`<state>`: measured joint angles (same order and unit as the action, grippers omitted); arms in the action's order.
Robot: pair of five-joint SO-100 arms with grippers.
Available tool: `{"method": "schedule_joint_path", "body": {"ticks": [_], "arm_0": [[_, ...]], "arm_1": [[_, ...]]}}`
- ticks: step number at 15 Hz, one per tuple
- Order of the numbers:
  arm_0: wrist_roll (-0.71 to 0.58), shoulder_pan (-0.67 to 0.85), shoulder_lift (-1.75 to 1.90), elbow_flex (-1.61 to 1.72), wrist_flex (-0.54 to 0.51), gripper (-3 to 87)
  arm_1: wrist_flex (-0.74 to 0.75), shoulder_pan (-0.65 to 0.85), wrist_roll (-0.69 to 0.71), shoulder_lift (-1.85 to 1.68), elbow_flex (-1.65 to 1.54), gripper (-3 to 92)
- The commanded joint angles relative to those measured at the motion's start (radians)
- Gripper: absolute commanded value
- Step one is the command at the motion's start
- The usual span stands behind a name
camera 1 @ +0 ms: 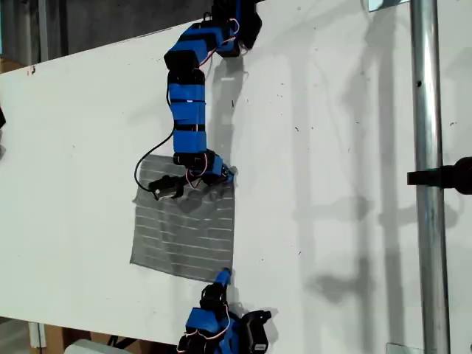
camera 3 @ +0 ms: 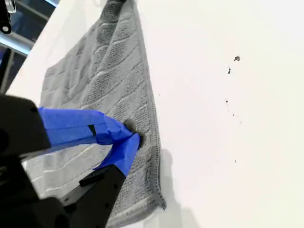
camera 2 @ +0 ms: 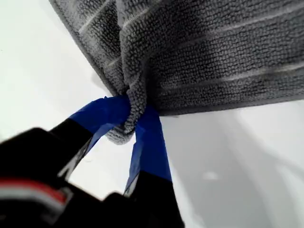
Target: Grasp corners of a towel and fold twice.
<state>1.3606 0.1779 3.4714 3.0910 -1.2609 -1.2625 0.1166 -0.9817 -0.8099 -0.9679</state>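
The grey striped towel (camera 1: pixel 184 232) lies flat on the white table (camera 1: pixel 339 184). My first gripper (camera 1: pixel 221 279) comes in from the exterior view's top. It is shut on the towel's near corner (camera 2: pixel 118 135), and the fabric bunches between its blue fingers (camera 2: pixel 149 142). My second gripper (camera 1: pixel 227 175) reaches up from the exterior view's bottom. It is shut on nothing just over the towel (camera 3: pixel 104 71), a little in from the corner (camera 3: pixel 159 204) on the same side. Its blue fingertips (camera 3: pixel 121 152) meet over the cloth.
A metal pole (camera 1: pixel 426 147) with a black clamp (camera 1: pixel 442 178) stands at the exterior view's right. The table edge (camera 1: pixel 74 328) runs close below the towel in the exterior view. Bare white table lies to the exterior view's right of the towel.
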Motion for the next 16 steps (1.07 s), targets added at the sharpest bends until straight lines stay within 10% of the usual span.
{"method": "schedule_joint_path", "body": {"ticks": [1,7,8,9,16], "arm_0": [[-0.026,-0.002,-0.058,-0.167,0.098,-3.1],[-0.383,0.198,-1.089,-0.991,-0.290,-3.0],[-0.411,0.245,-1.115,-1.017,-0.333,4.5],[-0.405,0.279,-1.150,-1.035,-0.359,31.1],[-0.290,0.216,-1.160,-0.822,-0.207,36.6]], "arm_1": [[0.021,-0.012,0.015,-0.037,0.017,-0.4],[0.044,-0.037,0.002,-0.060,-0.005,-0.4],[0.049,-0.041,-0.003,-0.063,-0.011,-0.4],[0.054,-0.044,-0.005,-0.063,-0.015,-0.4],[0.087,-0.054,-0.005,-0.106,-0.067,-0.4]]}}
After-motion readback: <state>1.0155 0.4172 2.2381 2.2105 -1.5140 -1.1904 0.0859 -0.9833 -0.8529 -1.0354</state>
